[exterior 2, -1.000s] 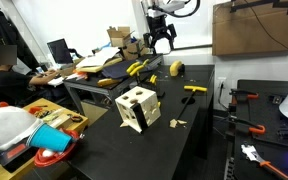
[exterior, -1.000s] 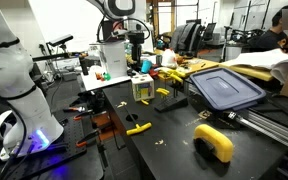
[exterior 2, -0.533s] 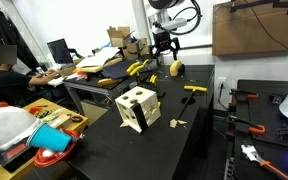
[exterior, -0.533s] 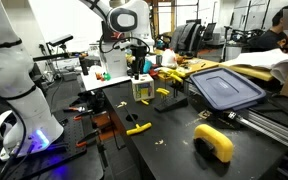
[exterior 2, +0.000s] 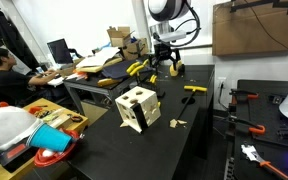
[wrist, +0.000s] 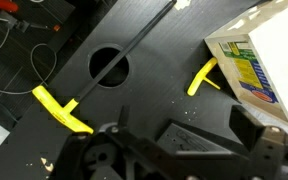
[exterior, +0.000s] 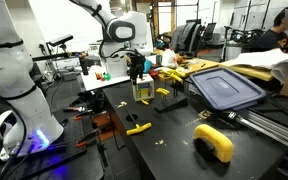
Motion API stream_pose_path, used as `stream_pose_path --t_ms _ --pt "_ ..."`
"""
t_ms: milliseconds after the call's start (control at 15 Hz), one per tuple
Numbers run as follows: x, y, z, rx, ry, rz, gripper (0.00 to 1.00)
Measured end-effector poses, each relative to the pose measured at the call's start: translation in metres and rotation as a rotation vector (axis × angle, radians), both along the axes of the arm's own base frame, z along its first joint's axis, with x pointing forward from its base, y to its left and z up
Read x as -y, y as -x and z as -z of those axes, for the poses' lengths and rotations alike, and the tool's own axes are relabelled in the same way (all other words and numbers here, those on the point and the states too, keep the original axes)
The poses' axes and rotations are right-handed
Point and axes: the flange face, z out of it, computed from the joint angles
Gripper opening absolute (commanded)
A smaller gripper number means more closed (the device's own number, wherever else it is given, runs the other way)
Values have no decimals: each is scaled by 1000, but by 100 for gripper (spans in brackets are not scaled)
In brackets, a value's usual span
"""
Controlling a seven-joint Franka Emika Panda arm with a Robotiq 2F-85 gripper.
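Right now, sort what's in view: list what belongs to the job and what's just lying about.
Job: open fingers; cream wooden box with cut-out holes; yellow angled plastic piece; short yellow plastic strip.
Lying about: dark blue plastic bin lid; large yellow curved block.

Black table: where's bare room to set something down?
Bare stretch of the black table in front of the wooden cube, toward the near edge; another between cube and yellow clamp. Crowded at the far end around the open tool, among yellow tools.
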Motion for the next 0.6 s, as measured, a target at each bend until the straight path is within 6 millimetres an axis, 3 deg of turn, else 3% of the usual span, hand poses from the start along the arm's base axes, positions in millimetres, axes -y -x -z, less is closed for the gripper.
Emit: stream_pose_path --t_ms 600 --pt "3 -13 39 59 22 160 100"
